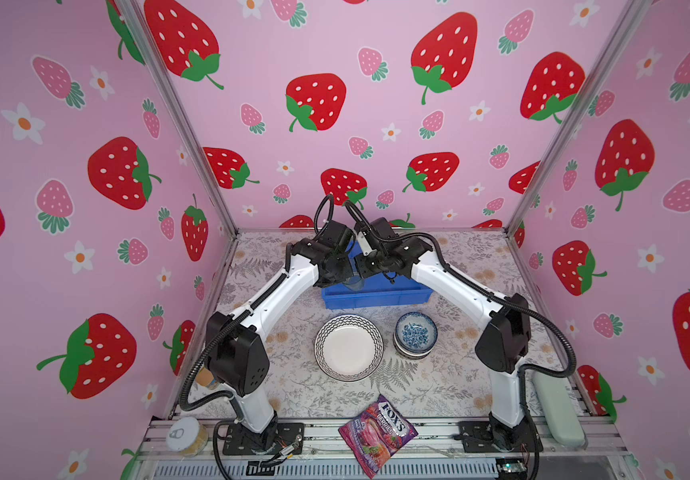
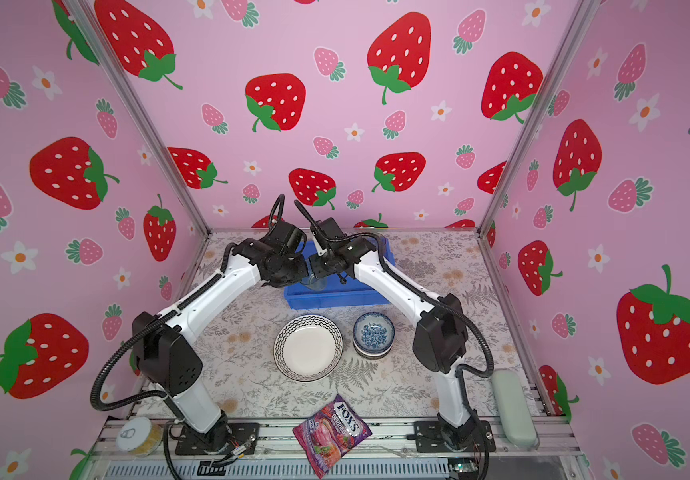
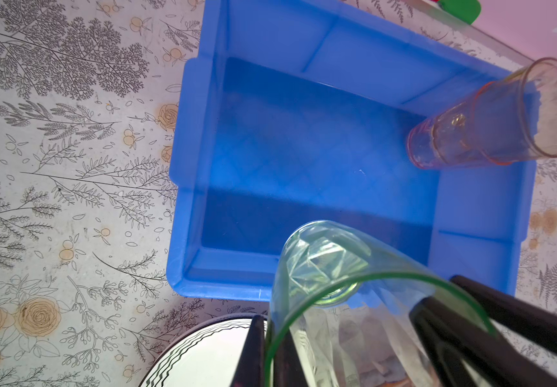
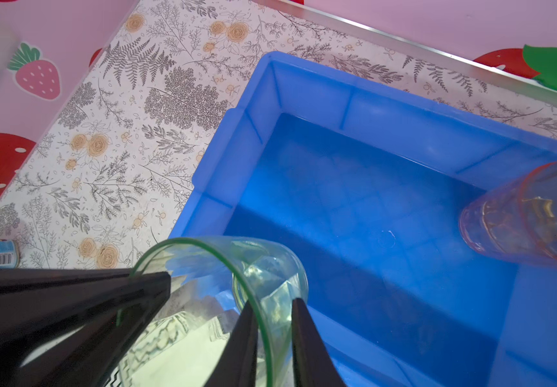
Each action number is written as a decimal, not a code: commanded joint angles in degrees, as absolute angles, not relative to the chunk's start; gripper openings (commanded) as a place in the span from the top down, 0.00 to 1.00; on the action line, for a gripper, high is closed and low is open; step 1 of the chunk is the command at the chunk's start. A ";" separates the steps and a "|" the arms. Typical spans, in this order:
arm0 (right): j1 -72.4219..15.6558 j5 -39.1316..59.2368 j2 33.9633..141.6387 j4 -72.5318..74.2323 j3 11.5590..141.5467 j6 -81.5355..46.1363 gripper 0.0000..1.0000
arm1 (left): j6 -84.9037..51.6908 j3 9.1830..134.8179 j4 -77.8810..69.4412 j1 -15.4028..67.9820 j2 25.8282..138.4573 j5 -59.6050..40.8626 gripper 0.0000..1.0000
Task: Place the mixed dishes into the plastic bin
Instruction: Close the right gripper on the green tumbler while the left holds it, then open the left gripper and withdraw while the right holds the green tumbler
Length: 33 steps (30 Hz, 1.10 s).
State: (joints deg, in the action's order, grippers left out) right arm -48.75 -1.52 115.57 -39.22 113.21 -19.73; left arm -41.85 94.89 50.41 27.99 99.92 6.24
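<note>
2 tools are meeting on the green glass, low in the frame at the near edge of the plastic bin: the left tool is pinching its wall; the right tool is straddling its rim, grip unclear.

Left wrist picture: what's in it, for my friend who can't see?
A green-tinted clear glass is pinched at its rim by the left pincer over the edge of a bright blue plastic bin, with the right pincer at the rim too. A pinkish clear glass stands inside.
</note>
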 commanded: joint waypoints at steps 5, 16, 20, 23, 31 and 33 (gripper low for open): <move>-49.11 -2.11 116.34 -40.88 114.28 -19.59 0.93 | -42.54 96.45 48.87 27.95 99.40 7.05 1.00; -49.12 -1.98 116.10 -40.78 114.34 -19.60 1.00 | -42.80 96.15 48.16 27.98 98.80 6.94 1.00; -49.05 -2.29 115.92 -40.78 114.10 -19.69 1.00 | -42.89 96.34 48.16 27.96 98.37 7.12 0.93; -48.99 -2.74 115.75 -40.70 113.82 -19.69 1.00 | -42.88 96.28 48.08 27.94 97.91 6.94 0.77; -48.44 -4.54 113.96 -40.76 111.84 -20.10 1.00 | -42.62 97.59 47.21 27.77 97.49 5.69 0.51; -48.04 -5.12 112.98 -40.70 110.92 -20.30 1.00 | -42.38 98.12 47.07 27.75 97.61 5.21 0.46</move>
